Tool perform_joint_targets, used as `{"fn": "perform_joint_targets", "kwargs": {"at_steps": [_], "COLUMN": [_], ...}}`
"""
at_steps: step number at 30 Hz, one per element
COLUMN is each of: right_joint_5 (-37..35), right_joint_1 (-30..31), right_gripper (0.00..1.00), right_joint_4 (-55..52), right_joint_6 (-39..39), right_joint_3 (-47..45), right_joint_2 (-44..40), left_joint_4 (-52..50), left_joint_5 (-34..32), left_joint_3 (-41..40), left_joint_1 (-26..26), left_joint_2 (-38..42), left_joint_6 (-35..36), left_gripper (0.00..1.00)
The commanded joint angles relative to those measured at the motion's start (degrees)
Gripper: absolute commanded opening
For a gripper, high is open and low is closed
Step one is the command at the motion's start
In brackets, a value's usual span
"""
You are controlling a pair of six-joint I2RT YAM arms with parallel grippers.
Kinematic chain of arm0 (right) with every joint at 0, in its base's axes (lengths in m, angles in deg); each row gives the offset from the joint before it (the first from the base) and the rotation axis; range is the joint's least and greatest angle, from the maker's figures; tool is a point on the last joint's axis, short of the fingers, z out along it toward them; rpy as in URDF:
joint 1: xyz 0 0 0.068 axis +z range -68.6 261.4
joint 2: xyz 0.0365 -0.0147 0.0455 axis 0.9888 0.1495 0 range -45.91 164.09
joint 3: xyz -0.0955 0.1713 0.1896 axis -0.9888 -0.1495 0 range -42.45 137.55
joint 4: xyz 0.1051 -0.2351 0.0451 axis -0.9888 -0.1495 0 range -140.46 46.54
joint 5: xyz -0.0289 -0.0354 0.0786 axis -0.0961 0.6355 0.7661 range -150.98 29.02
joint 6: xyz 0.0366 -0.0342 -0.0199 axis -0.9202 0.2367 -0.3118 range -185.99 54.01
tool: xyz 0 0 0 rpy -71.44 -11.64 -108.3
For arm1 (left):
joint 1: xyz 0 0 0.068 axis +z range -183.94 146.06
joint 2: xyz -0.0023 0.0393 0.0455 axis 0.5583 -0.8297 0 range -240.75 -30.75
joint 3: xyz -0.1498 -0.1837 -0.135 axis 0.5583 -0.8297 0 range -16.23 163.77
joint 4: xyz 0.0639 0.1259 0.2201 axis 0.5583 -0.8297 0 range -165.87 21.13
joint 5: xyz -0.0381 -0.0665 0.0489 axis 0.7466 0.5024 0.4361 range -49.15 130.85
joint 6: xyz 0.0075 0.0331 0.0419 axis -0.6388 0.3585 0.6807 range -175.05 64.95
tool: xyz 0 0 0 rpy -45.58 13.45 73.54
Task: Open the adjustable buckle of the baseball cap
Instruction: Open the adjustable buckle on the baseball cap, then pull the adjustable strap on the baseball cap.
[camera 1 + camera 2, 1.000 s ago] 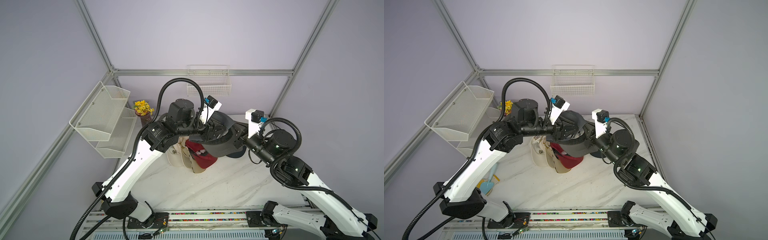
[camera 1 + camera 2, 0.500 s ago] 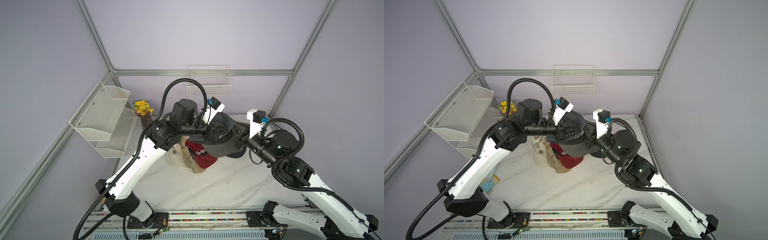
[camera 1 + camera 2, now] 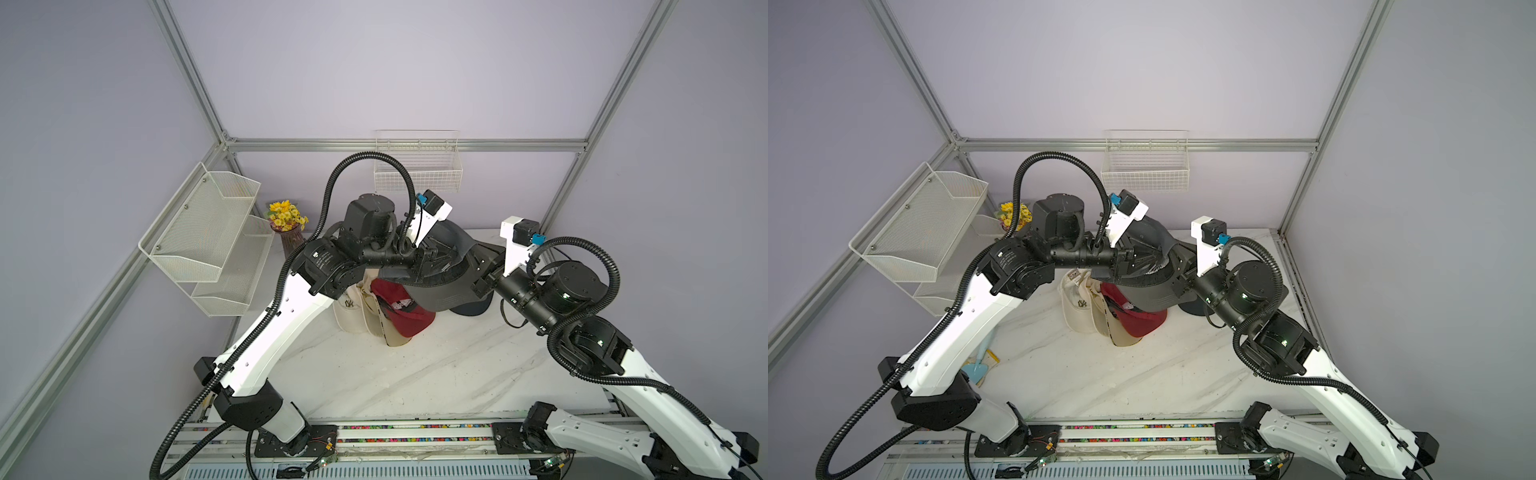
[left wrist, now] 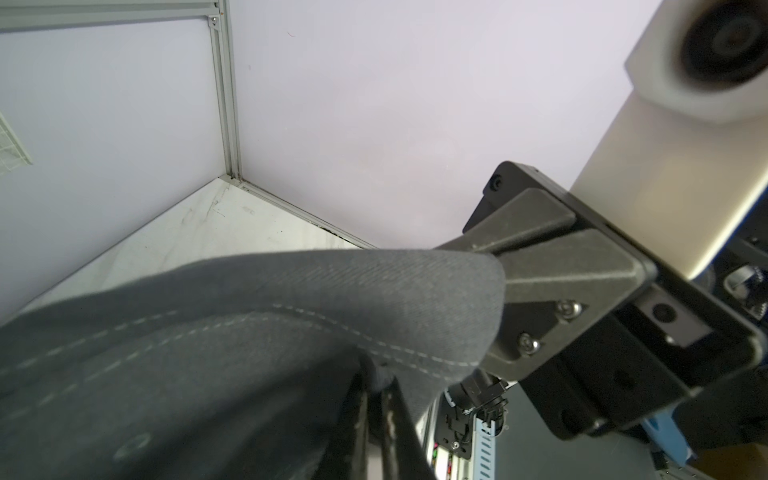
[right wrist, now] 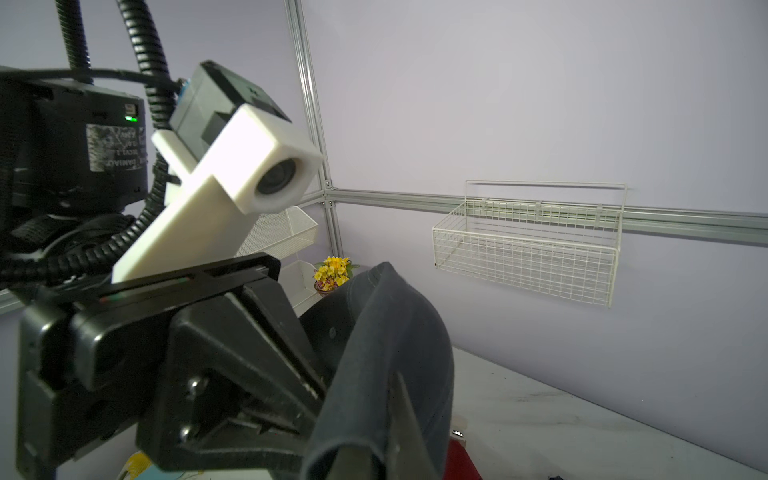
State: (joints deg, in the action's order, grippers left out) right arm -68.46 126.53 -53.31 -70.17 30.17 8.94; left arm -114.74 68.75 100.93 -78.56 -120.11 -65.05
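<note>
**Both tools grip the raised cap**

Since a second ago the left tool [image 5: 321, 397] has pinched shut on the dark grey baseball cap [image 3: 440, 293], which hangs in the air above the counter [image 3: 415, 374], over a cream cap [image 3: 349, 309] and a red cap [image 3: 409, 320] (its buckle cannot be made out). At the cap's right edge, the right tool [image 4: 505, 286] is clenched on the fabric.

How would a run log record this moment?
grey cap: held aloft | left gripper: shut on it | right gripper: shut on it
</note>
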Motion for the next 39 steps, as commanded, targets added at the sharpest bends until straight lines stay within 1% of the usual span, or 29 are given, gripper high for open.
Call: {"fn": "perform_joint_targets", "kwargs": {"at_steps": [1, 8, 13, 14, 17, 21, 24, 29, 32, 33, 34, 35, 37, 39], "right_joint_5": [0.93, -1.40, -5.55, -6.54, -9.20, -10.19, -10.74, -13.08, -10.98, -10.34, -9.57, -9.03, -8.02, -7.08], "right_joint_1": [-0.04, -0.08, -0.01, -0.07, -0.08, -0.04, -0.05, -0.04, -0.06, -0.04, -0.05, -0.05, -0.04, -0.04], "right_gripper": [0.00, 0.00, 0.00, 0.00, 0.00, 0.00, 0.00, 0.00, 0.00, 0.00, 0.00, 0.00, 0.00, 0.00], "right_joint_4": [2.31, 2.39, 2.38, 2.54, 2.72, 3.12, 3.38, 4.69, 4.59, 4.50, 4.53, 4.57, 4.52, 4.44], "right_joint_6": [-1.14, -0.77, -0.92, -0.93, -0.99, -1.21, -1.75, -2.19, -3.19, -3.60, -4.22, -4.89, -5.75, -6.52], "right_joint_3": [1.46, 1.95, 3.31, 3.66, 5.01, 8.14, 10.80, 13.47, 14.30, 14.33, 14.11, 13.90, 13.82, 13.95], "right_joint_2": [-1.06, -1.32, -0.66, -0.56, -0.28, 1.22, 2.52, 3.77, 5.04, 5.43, 5.74, 5.99, 6.48, 7.22], "left_joint_4": [2.49, 2.95, 5.14, 5.83, 6.32, 6.57, 8.46, 11.96, 13.30, 13.35, 13.43, 13.67, 14.59, 15.25], "left_joint_5": [0.86, -1.43, -7.27, -8.84, -12.52, -12.95, -12.54, -12.96, -13.39, -14.16, -15.08, -15.80, -18.52, -24.83], "left_joint_3": [2.08, -0.23, -6.08, -7.67, -11.20, -16.03, -21.80, -30.98, -32.27, -32.03, -31.76, -31.65, -32.07, -32.68], "left_joint_1": [0.45, 0.42, 0.49, 0.41, 0.50, 0.59, 0.61, 0.63, 0.59, 0.61, 0.59, 0.47, -0.48, -3.12], "left_joint_2": [0.33, 3.00, 7.89, 10.75, 14.68, 17.53, 19.53, 23.55, 24.84, 25.01, 25.19, 25.43, 26.36, 27.38], "left_joint_6": [-0.46, -0.20, -0.78, -1.06, -1.21, -1.85, -4.59, -6.86, -7.25, -7.33, -7.15, -6.84, -5.81, -2.72], "left_gripper": [0.00, 0.00, 0.00, 0.00, 0.00, 0.00, 0.00, 0.00, 0.00, 0.09, 0.43, 0.72, 0.84, 0.90]}}
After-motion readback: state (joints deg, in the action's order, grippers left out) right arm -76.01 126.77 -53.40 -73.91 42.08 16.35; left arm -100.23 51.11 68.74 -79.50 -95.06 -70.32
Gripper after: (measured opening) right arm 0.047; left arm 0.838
